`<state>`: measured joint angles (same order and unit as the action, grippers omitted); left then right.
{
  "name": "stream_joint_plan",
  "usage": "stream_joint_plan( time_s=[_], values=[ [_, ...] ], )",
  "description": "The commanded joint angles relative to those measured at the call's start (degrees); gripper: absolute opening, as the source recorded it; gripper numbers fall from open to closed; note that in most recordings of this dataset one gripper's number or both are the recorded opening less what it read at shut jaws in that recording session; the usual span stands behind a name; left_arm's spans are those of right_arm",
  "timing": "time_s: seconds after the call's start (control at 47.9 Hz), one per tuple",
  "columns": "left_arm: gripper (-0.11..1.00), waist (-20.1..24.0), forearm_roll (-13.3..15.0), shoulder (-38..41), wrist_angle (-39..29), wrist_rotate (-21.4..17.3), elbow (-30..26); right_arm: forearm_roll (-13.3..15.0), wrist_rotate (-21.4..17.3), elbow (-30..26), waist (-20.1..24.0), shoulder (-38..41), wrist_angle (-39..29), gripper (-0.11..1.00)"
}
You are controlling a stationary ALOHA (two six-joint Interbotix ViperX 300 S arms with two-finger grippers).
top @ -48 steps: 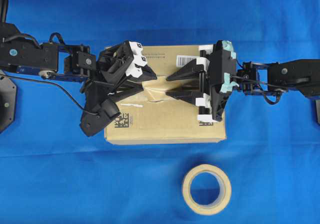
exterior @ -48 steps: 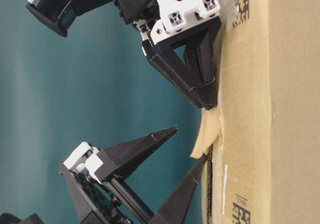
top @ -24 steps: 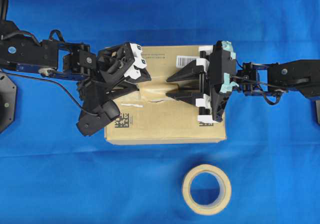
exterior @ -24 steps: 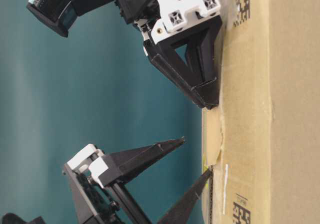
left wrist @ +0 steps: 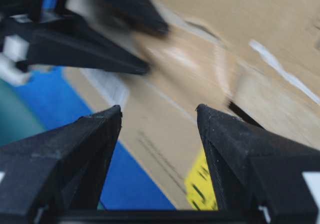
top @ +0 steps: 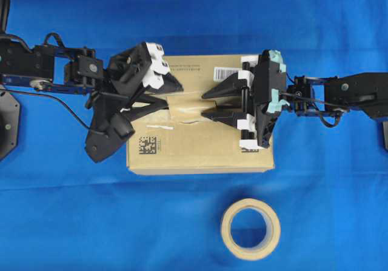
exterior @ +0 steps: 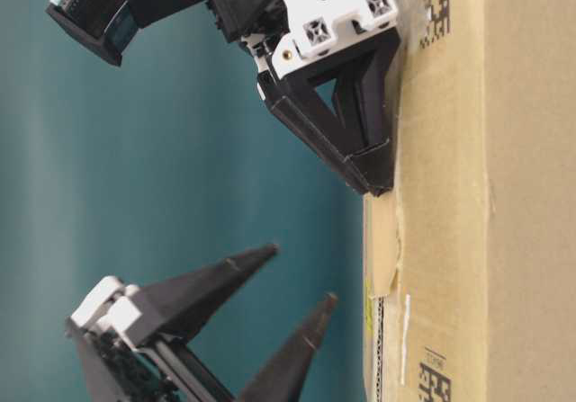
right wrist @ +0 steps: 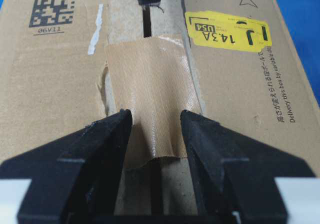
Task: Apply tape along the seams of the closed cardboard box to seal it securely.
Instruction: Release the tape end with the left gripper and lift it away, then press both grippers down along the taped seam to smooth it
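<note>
Both pincers spread: my right gripper [right wrist: 152,129] straddles tape [right wrist: 147,91] on cardboard box [top: 200,150] seam [right wrist: 147,26]; left gripper [exterior: 292,281] clear, w/ nothing held.

The tape [right wrist: 147,93] lies over the seams [right wrist: 146,27] of the cardboard box [right wrist: 60,83]. The right pincer [right wrist: 155,121] stands spread, its fingers [right wrist: 100,139] flanking the tape's near, wrinkled end. A yellow sticker [right wrist: 227,28] sits just right of the seam.

I see my box [top: 200,113] straight down from overhead; a rotated side camera sits close, and both wrist cameras share its top.
</note>
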<state>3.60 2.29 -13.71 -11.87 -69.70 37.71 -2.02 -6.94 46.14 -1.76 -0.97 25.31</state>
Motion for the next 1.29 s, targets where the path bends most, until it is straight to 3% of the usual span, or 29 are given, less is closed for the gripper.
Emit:
stream_joint_plan(
  time_s=[0.0, 0.23, 0.417, 0.542, 0.626, 0.709, 0.793, 0.855, 1.106, 1.273],
  values=[
    [0.58, -0.18, 0.26, -1.67, 5.36, 4.13, 0.35, -0.09, -0.09, -0.18, 0.26, -1.67, 0.26, 0.47],
    [0.57, -0.18, 0.18, -1.85, 14.06, 22.59, 2.72, -0.18, -0.70, -0.09, 0.26, -5.54, 0.26, 0.50],
    [0.57, -0.26, 0.18, -1.93, 15.91, 33.22, 4.31, -0.18, -0.44, 0.00, -0.35, -9.58, 0.53, 0.60],
    [0.57, -0.35, 0.18, -2.02, 18.19, 39.73, 5.89, -0.18, -0.35, -0.18, -2.11, -10.02, 0.79, 0.61],
    [0.50, -0.79, 0.18, -1.76, 21.27, 45.53, 7.56, -0.18, -0.35, -0.62, -3.16, -9.58, 0.70, 0.53],
    [0.27, -0.88, 0.00, -0.97, 26.46, 51.50, 9.14, -0.18, -0.35, -1.23, -3.43, -8.53, 0.79, 0.30],
    [0.07, -1.41, 0.00, 0.35, 32.43, 53.35, 10.81, 0.00, -0.18, -2.46, -3.43, -6.94, 0.70, 0.08],
    [-0.01, -1.67, 0.00, 1.58, 36.30, 55.37, 11.34, 0.09, -0.18, -3.69, -3.43, -5.10, 0.53, -0.02],
    [0.00, -1.49, 0.09, 7.21, 39.20, 61.26, 10.11, 0.26, -0.09, -6.68, -2.99, 0.53, 0.44, -0.02],
    [0.00, -1.23, 0.26, 10.63, 39.20, 61.70, 9.84, 0.18, -0.18, -7.03, -2.11, 2.64, 0.53, -0.02]
  ],
)
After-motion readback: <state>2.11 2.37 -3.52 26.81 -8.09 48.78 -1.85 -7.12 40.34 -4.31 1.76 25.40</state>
